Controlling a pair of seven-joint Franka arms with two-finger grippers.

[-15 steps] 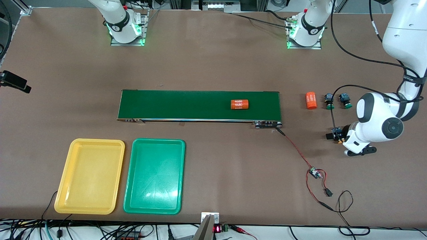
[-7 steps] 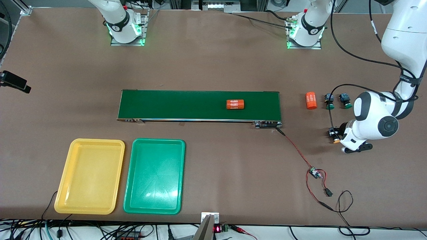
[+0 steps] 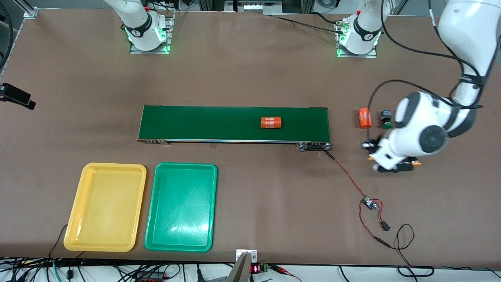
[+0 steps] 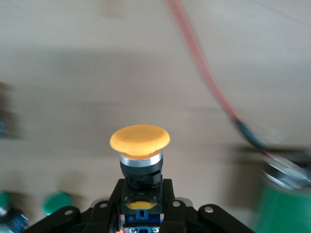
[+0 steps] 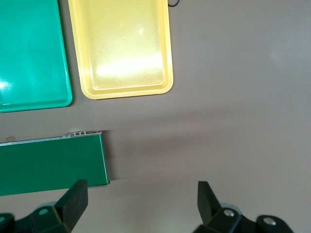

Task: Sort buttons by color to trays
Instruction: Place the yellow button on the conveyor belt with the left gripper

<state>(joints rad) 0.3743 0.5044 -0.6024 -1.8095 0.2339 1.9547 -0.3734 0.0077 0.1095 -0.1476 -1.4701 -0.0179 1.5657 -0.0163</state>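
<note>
My left gripper [image 4: 141, 194] is shut on a button with a yellow-orange cap [image 4: 140, 138] and holds it over the table just off the conveyor belt's left-arm end; the gripper [image 3: 368, 151] shows there under the white wrist. A second yellow-orange cap [image 3: 415, 163] peeks out from under that arm. A green-capped button [image 3: 386, 119] lies beside an orange cylinder [image 3: 364, 118]. Two green caps [image 4: 57, 203] are blurred in the left wrist view. The yellow tray [image 3: 105, 206] and green tray [image 3: 181, 206] lie side by side. My right gripper [image 5: 143, 199] hangs open over bare table.
The dark-green conveyor belt [image 3: 211, 123] carries another orange cylinder [image 3: 271, 122]. A red-and-black wire with a small board [image 3: 368, 203] runs from the belt's left-arm end toward the front camera. In the right wrist view the belt's end [image 5: 53, 165] lies beside the trays [image 5: 121, 48].
My left gripper shut on the yellow-orange button, lifted it and carried it toward the belt. The cylinder on the belt moved toward the right arm's end.
</note>
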